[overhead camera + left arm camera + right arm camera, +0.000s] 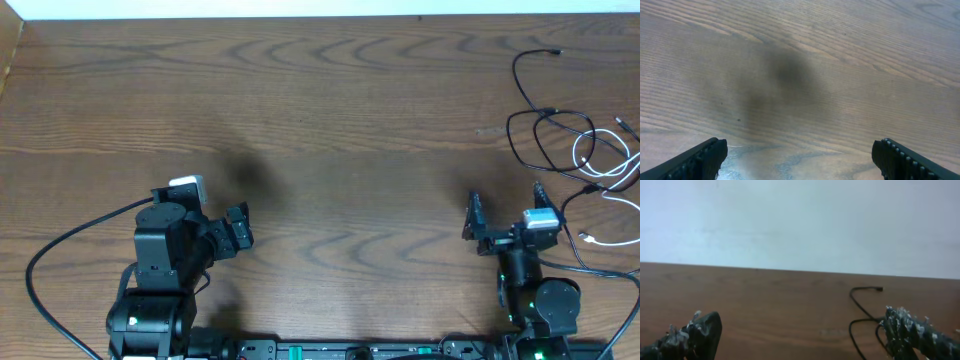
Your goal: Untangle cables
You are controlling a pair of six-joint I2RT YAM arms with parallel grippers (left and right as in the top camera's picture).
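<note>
The black cable (545,125) lies in loops at the far right of the table, one plug end near the back. The white cable (600,160) is tangled with it on its right side. Part of the black cable (860,315) shows in the right wrist view, beyond the right finger. My right gripper (505,205) is open and empty, in front of and left of the tangle; it also shows in the right wrist view (800,335). My left gripper (240,228) is open and empty at the front left, far from the cables; the left wrist view (800,157) shows only bare wood between its fingers.
The wooden table (320,120) ends at a white wall (800,220) at the back. Thick black arm cables run by the left base (60,240) and the right base (600,265).
</note>
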